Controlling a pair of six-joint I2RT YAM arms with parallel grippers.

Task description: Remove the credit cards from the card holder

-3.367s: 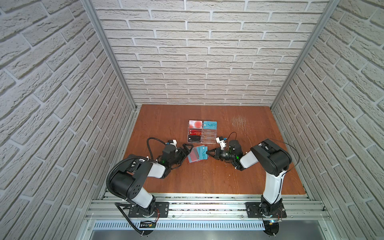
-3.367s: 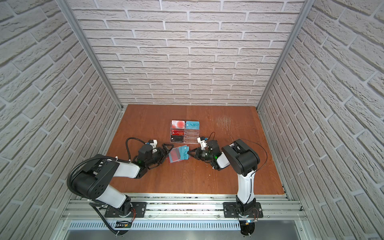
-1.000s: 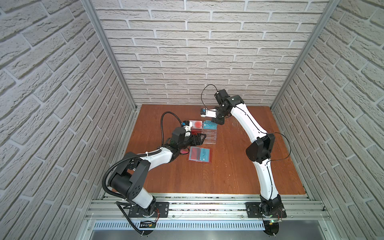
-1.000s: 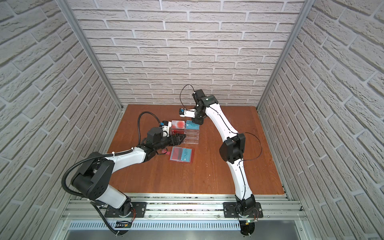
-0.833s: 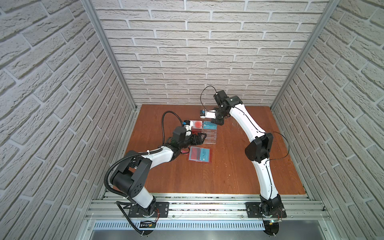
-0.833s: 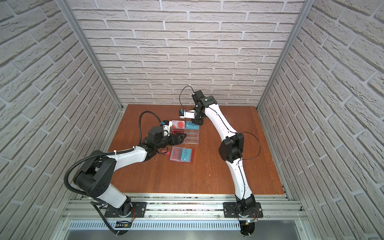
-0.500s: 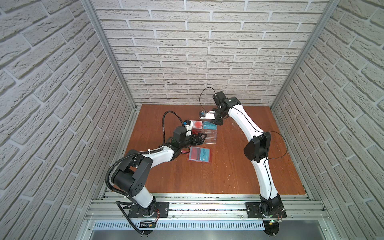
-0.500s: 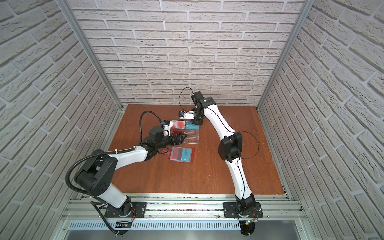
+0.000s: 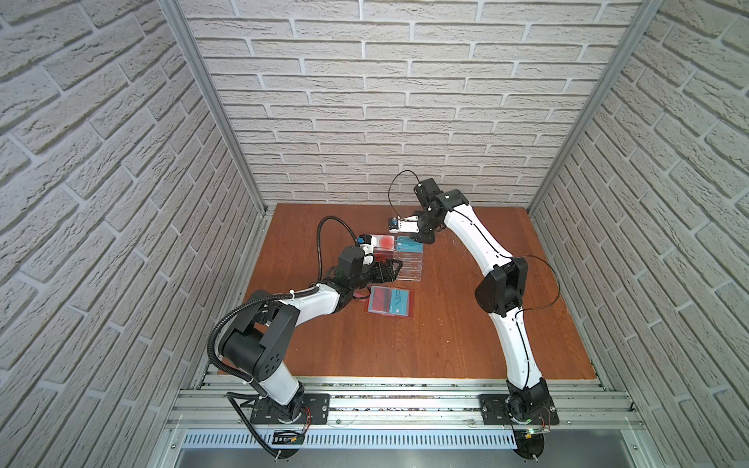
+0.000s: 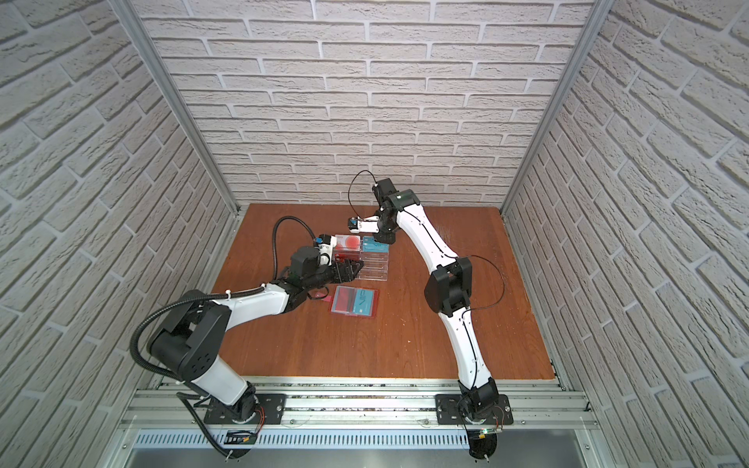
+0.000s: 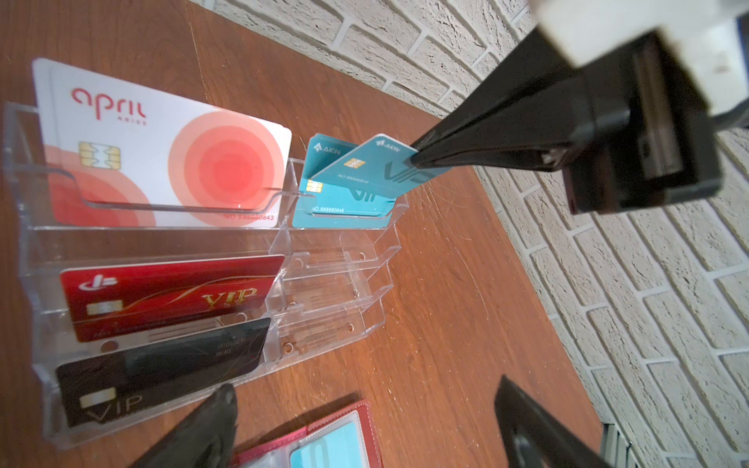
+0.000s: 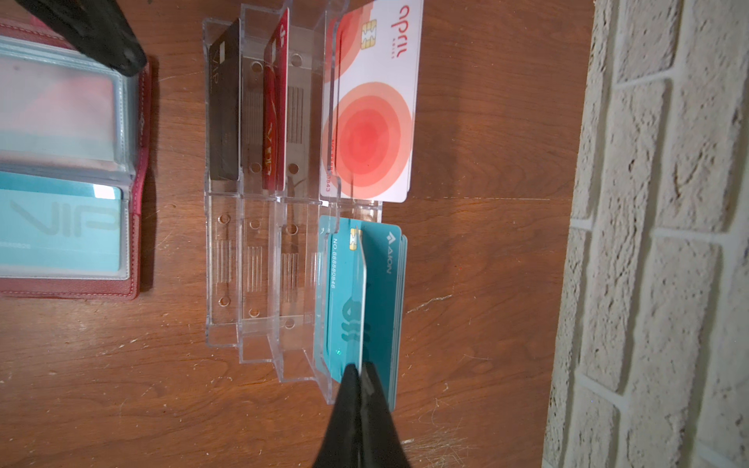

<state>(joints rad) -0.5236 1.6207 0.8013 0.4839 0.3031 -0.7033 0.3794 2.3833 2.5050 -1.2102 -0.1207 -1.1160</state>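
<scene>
Teal card, pinched by right gripper, now out of holder, at stand twelve o'clock (left gripper wide, empty).

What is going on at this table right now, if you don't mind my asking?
The right end effector is shut on a teal VIP card, holding it tilted in the back compartment of the clear acrylic stand, beside other teal cards. The left end effector is open near the stand's front tier, holding nothing. The red card holder lies open on the table, with a teal card in one of its sleeves.
</scene>
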